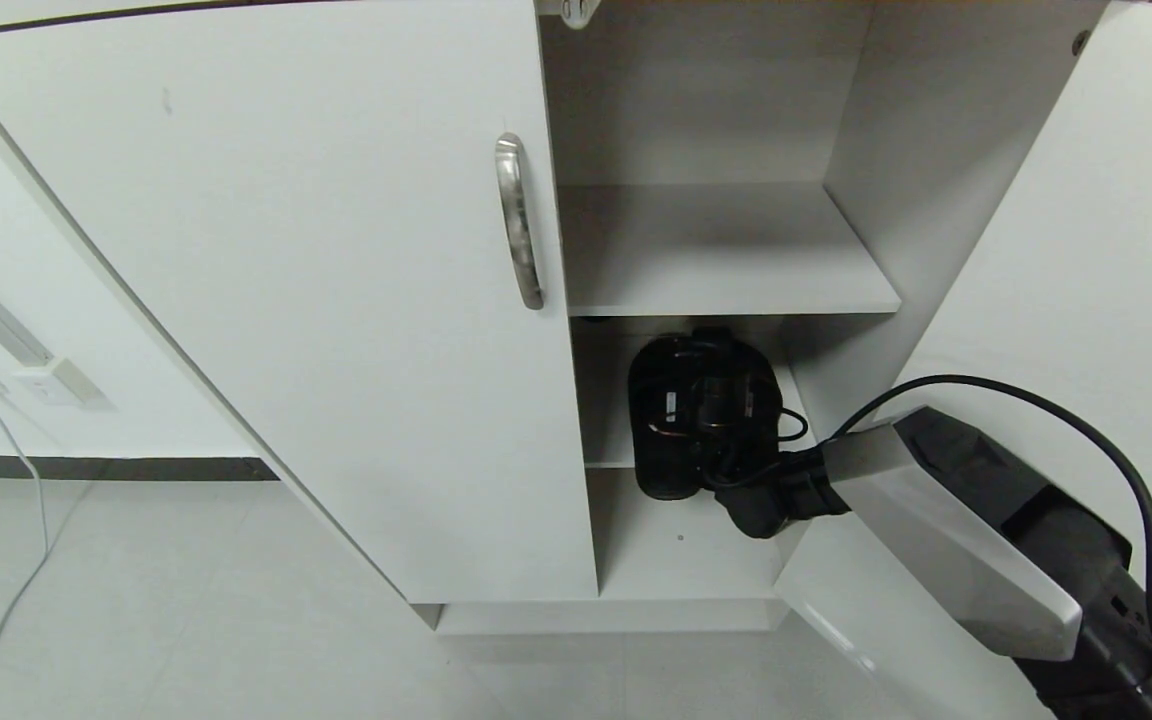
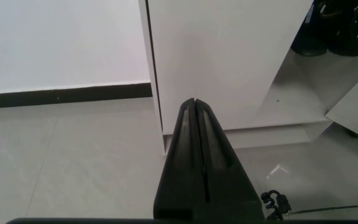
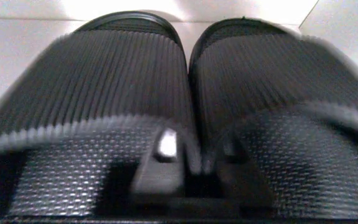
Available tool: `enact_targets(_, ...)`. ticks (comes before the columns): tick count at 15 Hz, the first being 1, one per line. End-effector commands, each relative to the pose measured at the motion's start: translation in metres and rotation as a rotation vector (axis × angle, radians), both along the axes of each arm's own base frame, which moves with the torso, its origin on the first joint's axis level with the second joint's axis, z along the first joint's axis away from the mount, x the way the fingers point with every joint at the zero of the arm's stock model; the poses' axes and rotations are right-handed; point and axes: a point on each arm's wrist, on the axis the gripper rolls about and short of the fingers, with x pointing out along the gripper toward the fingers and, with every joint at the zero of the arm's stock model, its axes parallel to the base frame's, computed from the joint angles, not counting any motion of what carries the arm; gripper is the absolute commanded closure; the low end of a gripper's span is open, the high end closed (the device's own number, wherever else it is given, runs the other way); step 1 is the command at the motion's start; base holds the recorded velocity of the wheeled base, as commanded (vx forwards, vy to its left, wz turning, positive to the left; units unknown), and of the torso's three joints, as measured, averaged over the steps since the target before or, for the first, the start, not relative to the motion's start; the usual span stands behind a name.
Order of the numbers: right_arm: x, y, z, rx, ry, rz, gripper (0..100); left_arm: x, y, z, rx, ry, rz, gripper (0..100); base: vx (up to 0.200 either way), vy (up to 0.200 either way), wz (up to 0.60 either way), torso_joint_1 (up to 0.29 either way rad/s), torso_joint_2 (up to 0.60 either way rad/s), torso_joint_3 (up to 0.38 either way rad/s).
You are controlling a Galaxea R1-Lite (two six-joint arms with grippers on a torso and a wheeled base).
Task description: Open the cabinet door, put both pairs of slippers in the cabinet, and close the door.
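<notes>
Your right gripper [image 1: 726, 455] is opening to let go of the inner sides of the black slippers [image 1: 701, 410], now at the front edge of the middle shelf [image 1: 604, 440]. Your left gripper [image 2: 194, 109] hangs over the floor [image 2: 73, 168], fingers pressed together, empty.

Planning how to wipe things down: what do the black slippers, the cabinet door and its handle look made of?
The slippers look like moulded rubber or foam: matte black, with ribbed and pebbled surfaces. The cabinet door is probably laminated board: smooth, matte white, no visible grain. The handle looks like metal: silvery, with bright glints.
</notes>
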Motion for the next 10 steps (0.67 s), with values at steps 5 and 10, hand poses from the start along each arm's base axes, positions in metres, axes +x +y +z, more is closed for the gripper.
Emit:
enact_targets(5, -0.024, -0.005, 0.009, -0.012, -0.006, 0.016, 0, 0.000, 0.000, 0.000, 0.000, 0.001, 0.000, 100, 0.000, 0.000, 0.00, 0.000, 0.00, 0.000)
enact_targets(10, -0.068, -0.004, 0.025, -0.006, -0.012, 0.063, 0, 0.000, 0.000, 0.000, 0.000, 0.001, 0.000, 100, 0.000, 0.000, 0.00, 0.000, 0.00, 0.000)
